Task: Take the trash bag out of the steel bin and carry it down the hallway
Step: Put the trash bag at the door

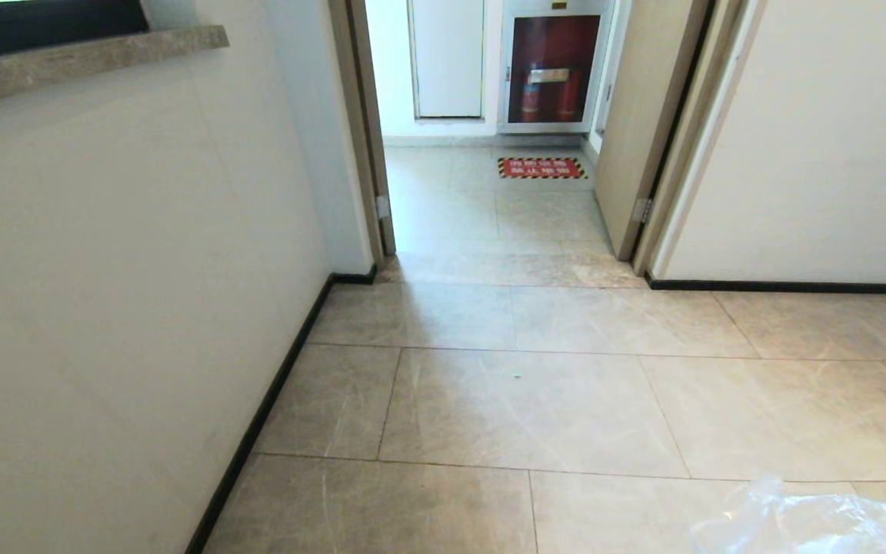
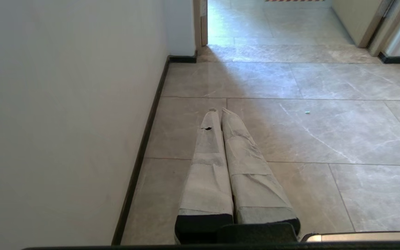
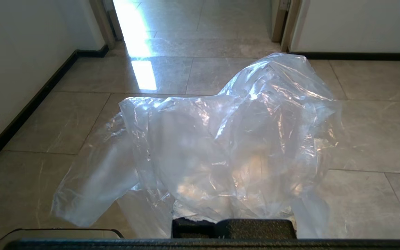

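1. The trash bag is thin, clear, crinkled plastic, billowed and glossy with glare (contents only a faint tan blur).
2. It hangs over the hallway floor tiles, draped across the right gripper, whose fingers are closed under it.
3. The left gripper has its wrapped fingers pressed together, empty, beside the pale wall.

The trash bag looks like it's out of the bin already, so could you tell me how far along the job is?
Done: the trash bag is out, with no bin in view. In hand: the right gripper is shut on it above the hallway tiles; the left gripper is shut and empty. Left: carrying on towards the open doorway.
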`<state>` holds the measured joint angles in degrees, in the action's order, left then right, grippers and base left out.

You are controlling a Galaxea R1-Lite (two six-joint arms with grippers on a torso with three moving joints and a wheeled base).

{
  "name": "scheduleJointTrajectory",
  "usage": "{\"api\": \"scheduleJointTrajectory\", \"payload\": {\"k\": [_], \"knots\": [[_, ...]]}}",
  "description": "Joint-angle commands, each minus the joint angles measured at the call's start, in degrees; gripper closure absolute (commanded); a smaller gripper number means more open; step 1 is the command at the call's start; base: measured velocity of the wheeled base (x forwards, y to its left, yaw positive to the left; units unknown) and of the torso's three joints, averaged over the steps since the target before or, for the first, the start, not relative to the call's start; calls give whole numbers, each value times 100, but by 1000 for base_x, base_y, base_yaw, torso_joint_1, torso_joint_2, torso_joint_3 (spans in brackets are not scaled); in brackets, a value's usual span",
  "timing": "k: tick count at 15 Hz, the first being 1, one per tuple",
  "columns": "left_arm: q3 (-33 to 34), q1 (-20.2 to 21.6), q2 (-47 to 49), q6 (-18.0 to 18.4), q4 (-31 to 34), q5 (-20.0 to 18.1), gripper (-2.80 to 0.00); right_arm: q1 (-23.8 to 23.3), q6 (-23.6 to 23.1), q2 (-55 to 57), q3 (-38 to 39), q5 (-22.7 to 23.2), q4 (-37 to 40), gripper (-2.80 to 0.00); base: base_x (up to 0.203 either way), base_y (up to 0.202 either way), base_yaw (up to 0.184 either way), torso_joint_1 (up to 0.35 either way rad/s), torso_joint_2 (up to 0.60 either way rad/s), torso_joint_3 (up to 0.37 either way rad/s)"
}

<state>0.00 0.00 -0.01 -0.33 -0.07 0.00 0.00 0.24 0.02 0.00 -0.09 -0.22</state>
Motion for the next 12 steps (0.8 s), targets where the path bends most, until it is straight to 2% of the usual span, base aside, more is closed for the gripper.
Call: {"api": "scheduleJointTrajectory", "payload": {"k": [1, 12], "knots": [[0, 0, 1, -2, -1, 0, 0, 0, 2, 6, 0, 1, -4, 0, 0, 0, 0, 0, 0, 0], [0, 0, -6, -2, -1, 0, 0, 1, 2, 6, 0, 1, -4, 0, 0, 0, 0, 0, 0, 0]]}}
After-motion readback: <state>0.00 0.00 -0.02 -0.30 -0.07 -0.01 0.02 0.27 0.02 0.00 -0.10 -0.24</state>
